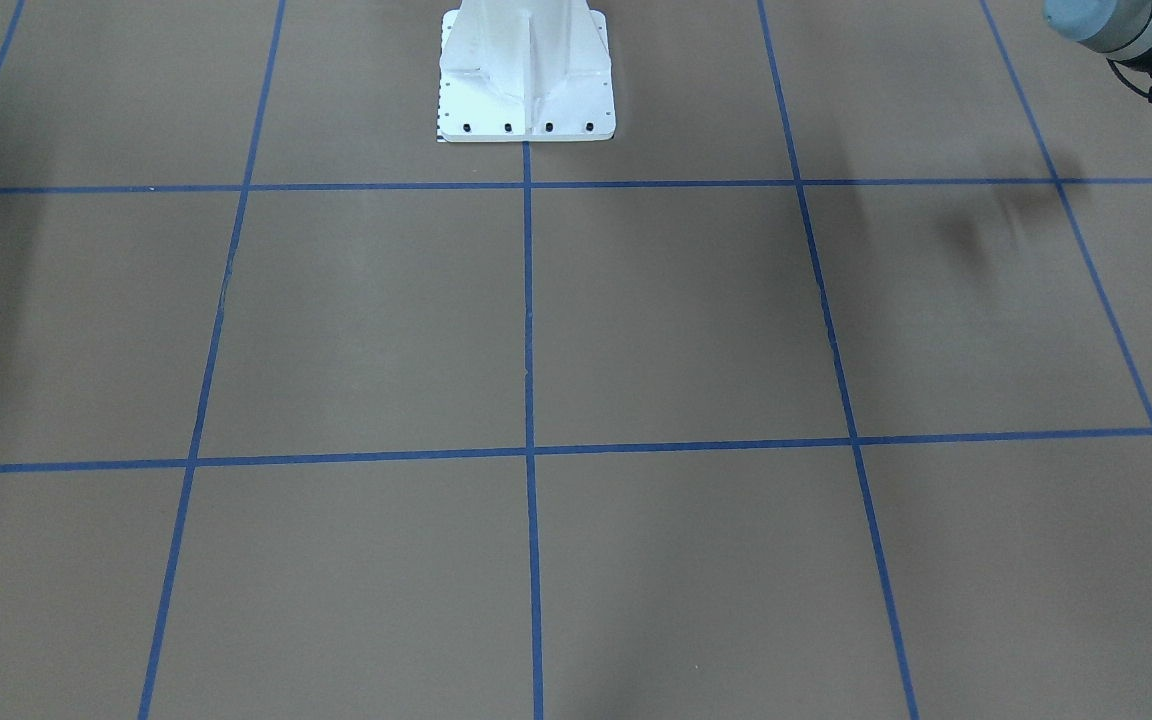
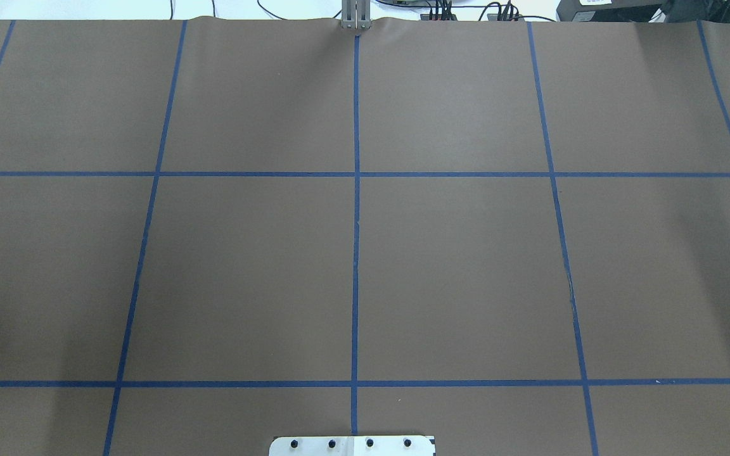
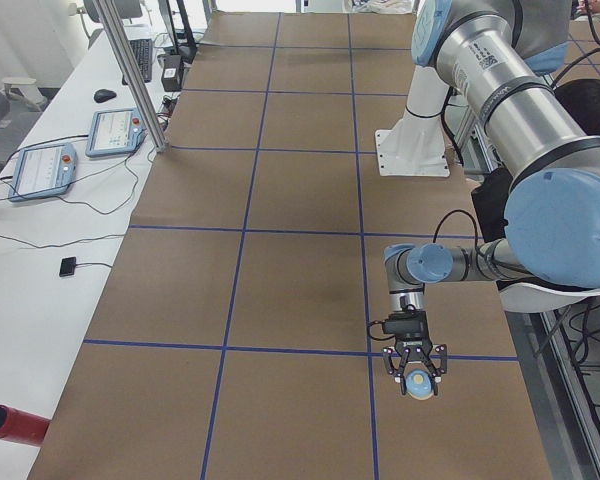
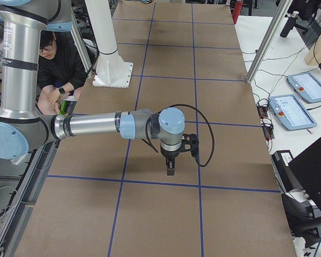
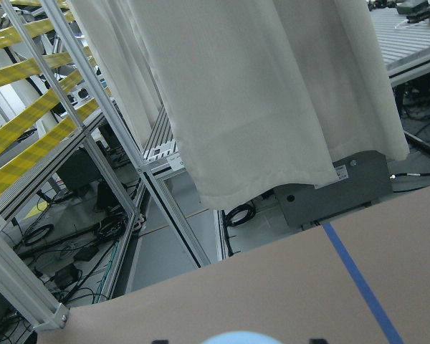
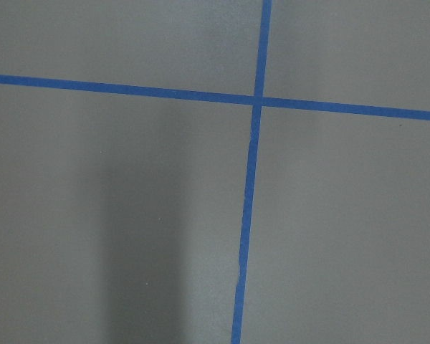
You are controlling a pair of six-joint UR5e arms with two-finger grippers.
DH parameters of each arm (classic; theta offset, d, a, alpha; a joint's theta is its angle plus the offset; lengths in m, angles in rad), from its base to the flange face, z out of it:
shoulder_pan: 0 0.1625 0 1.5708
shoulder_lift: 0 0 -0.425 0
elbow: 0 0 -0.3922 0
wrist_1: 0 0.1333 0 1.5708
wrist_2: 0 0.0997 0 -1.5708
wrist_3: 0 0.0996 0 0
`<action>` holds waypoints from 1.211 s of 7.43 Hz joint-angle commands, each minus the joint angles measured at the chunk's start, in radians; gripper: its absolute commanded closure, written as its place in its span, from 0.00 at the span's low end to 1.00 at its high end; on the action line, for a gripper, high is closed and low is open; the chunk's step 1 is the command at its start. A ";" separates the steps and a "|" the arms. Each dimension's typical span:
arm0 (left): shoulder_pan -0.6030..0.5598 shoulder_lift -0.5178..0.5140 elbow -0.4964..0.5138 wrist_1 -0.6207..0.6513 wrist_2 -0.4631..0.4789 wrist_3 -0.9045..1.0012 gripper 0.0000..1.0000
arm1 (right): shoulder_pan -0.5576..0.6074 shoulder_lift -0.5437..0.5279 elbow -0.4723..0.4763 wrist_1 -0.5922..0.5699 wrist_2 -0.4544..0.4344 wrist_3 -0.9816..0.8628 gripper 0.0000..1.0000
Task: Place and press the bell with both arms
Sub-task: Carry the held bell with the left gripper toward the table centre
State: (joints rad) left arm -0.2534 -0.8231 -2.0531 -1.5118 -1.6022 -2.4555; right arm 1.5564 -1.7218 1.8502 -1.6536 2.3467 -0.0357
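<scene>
Fingers (image 3: 391, 364) of the left gripper (image 3: 417, 376) clasp the bell (image 3: 417, 384) from both sides, its light-blue dome showing between them, over the brown table (image 3: 290, 290) near its end on the robot's left, just beside a blue tape crossing (image 3: 370, 354). The right gripper (image 4: 170, 170) points down mid-table; I cannot tell whether its fingers are closed.

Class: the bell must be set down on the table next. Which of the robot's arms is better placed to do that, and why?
The left arm. The left end effector grips the bell well above the table, while the right end effector shows no bell.
</scene>
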 commanded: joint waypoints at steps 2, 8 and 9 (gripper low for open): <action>-0.340 -0.443 -0.007 0.340 0.174 0.369 1.00 | -0.002 0.001 -0.002 0.000 -0.001 0.000 0.00; -0.486 -0.956 0.148 0.315 0.465 0.878 1.00 | -0.006 0.001 -0.012 -0.005 -0.014 0.008 0.00; -0.484 -0.964 0.168 0.186 0.482 0.938 1.00 | -0.006 0.001 -0.014 -0.005 -0.015 0.010 0.00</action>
State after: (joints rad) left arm -0.7368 -1.7469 -1.9174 -1.1981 -1.1567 -1.5926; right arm 1.5509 -1.7211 1.8386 -1.6580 2.3328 -0.0286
